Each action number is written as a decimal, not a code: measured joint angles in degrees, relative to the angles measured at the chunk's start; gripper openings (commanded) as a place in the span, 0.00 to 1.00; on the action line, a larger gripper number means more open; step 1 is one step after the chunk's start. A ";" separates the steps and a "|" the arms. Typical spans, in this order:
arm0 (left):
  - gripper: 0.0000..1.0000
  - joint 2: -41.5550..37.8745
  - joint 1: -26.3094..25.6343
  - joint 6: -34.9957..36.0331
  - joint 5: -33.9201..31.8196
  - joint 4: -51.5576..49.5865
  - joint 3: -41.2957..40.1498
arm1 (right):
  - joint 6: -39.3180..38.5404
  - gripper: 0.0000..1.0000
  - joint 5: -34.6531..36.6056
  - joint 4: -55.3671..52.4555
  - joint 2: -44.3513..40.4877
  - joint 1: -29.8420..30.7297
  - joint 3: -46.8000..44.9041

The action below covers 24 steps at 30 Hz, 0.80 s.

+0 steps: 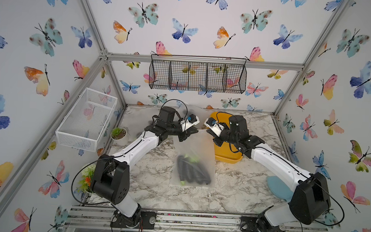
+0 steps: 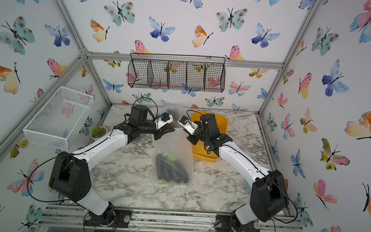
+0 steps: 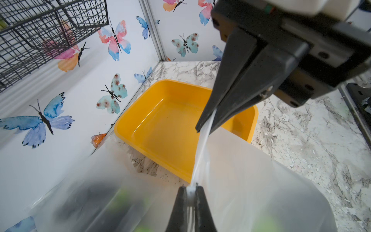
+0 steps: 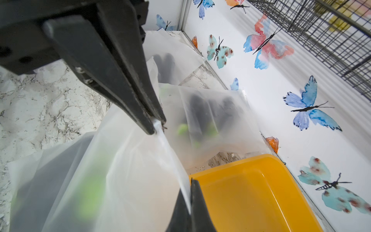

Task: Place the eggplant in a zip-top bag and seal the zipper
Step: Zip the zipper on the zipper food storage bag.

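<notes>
The left tool (image 3: 190, 190) and right tool (image 4: 189, 198) each pinch the frosted zip-top bag's (image 1: 194, 148) top edge, leaving its dark eggplants (image 1: 190, 172) only blurry shapes inside.

zip-top bag (image 1: 198, 146): frosted plastic (matt) | tub (image 3: 170, 120): glossy plastic | table (image 1: 154, 185): smooth marbled

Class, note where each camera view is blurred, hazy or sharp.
In both top views light is even and the frosted bag hazes the eggplants; in the left wrist view the near bag is smeared, the yellow tub sharp; the right wrist view blurs it too.
</notes>
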 measured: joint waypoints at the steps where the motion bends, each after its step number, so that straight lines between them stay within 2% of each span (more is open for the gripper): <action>1: 0.00 -0.24 0.20 0.00 -0.87 -0.50 -0.02 | 0.22 0.04 0.02 0.17 -0.04 -0.33 -0.15; 15: 0.00 -5.27 6.97 -2.38 -11.87 -5.03 -3.41 | 2.60 0.04 2.93 2.43 1.64 -1.97 0.79; 24: 0.00 -8.57 8.68 -3.28 -16.17 -5.86 -6.29 | 3.17 0.04 3.26 2.47 2.60 -1.97 1.18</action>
